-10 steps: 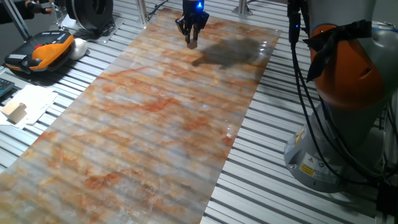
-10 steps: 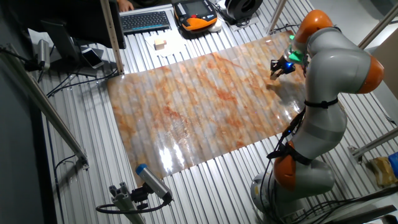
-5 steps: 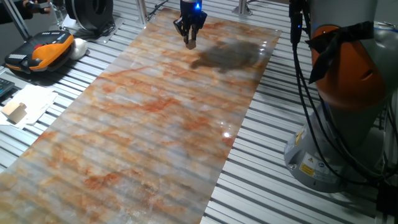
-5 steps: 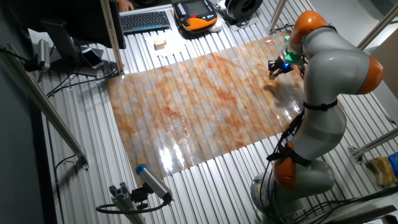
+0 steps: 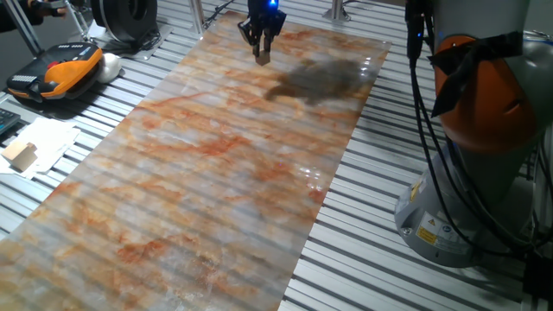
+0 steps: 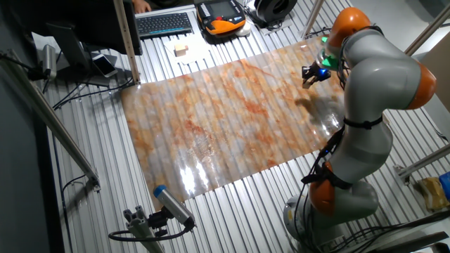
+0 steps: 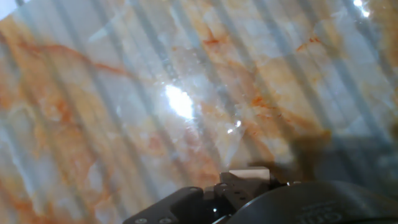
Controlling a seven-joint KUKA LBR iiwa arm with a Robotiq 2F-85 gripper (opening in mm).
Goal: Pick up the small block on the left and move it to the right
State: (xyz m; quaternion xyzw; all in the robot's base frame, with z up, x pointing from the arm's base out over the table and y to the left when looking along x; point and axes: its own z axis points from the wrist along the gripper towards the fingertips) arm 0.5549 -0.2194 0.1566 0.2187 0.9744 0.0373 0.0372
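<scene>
in one fixed view the closest thing was the marbled orange-and-grey sheet [image 5: 216, 164] laid over the slatted metal surface [image 5: 380, 216], running away from the camera. off to the side sat the robot's grey base [image 5: 441, 225] with its orange joint [image 5: 484, 104] and a bundle of black cables [image 5: 423, 95]. on the other side, on white paper [image 5: 43, 142], was a larger pale wooden block [image 5: 21, 155], and a bit further back an orange-and-black pendant [image 5: 56, 69].

way at the far end of the sheet hung the tool [image 5: 261, 55], pointing down, well above the sheet with a dark shadow beside it. its fingers looked drawn close together, and a pale speck at the tips looked like the small block [image 5: 262, 59], though it was honestly too tiny there to be sure. in the hand view a light-tan cube face [image 7: 249, 175] showed right at the dark tool body at the bottom edge, so it seemed pinched in the tool and lifted off the sheet.

the other fixed view had the tool [image 6: 310, 75] near the far corner of the sheet [image 6: 232, 119], with a keyboard [image 6: 164, 23] beyond.
</scene>
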